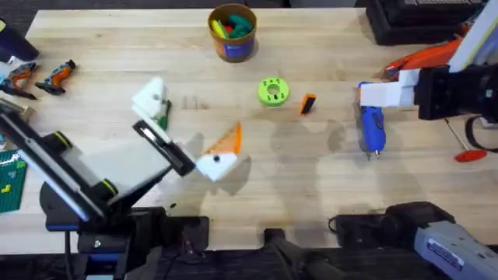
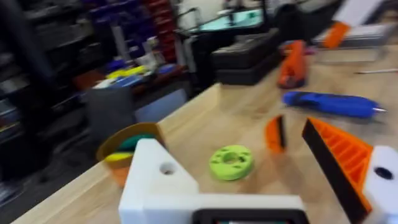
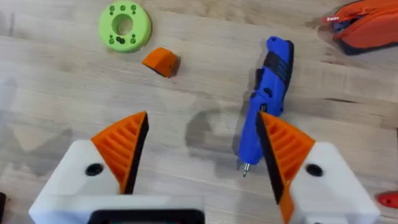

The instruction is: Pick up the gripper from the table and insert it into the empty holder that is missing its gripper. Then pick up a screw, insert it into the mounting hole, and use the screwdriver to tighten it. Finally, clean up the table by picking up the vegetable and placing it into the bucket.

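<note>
Fingers of the right gripper [image 3: 199, 155] are spread wide, empty; left gripper [image 1: 187, 140] likewise, one white plastic holder [image 2: 163, 180] bare; small orange plastic finger piece [image 3: 161, 62] lies uninserted beyond them on the table [image 1: 327, 194]; everything remains undone.

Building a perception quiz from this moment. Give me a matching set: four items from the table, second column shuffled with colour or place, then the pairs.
Things:
1. screwdriver
2. gripper
3. bucket
4. disc with holes

Descriptions:
A. lime green, round, lying flat between the bucket and the gripper
B. yellow-orange cup at the table's far edge, coloured pieces inside
C. blue, lying flat beneath the right gripper, metal tip toward the arms' bases
D. small orange piece with a black end, loose on the wood

Pairs: 1-C, 2-D, 3-B, 4-A
</note>
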Motion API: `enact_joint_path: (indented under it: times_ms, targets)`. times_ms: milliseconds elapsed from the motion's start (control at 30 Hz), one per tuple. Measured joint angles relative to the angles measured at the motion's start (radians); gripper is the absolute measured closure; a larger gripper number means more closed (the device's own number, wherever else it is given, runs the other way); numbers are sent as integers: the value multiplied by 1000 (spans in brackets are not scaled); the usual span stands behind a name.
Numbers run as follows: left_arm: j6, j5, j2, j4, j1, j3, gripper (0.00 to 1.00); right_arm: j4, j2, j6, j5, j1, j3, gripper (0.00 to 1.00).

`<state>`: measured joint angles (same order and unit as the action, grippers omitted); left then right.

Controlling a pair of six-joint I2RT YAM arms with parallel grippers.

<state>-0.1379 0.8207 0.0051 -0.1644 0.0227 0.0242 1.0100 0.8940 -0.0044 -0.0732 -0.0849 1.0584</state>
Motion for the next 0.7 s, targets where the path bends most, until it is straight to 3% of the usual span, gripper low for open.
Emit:
enact_joint_path:
  times_ms: [100, 133, 200, 433, 700]
  targets:
    - [14, 124, 0, 0, 0, 0, 15, 0, 0, 0, 0, 0, 0, 10]
    - [89, 203, 0, 0, 0, 0, 15, 0, 0, 0, 0, 0, 0, 11]
    - [146, 234, 0, 9, 0, 0, 15, 0, 0, 0, 0, 0, 0, 11]
    - [232, 288, 0, 105, 0, -10, 15, 0, 0, 0, 0, 0, 0, 10]
    - [222, 303, 0, 237, 0, -14, 15, 0, 0, 0, 0, 0, 0, 9]
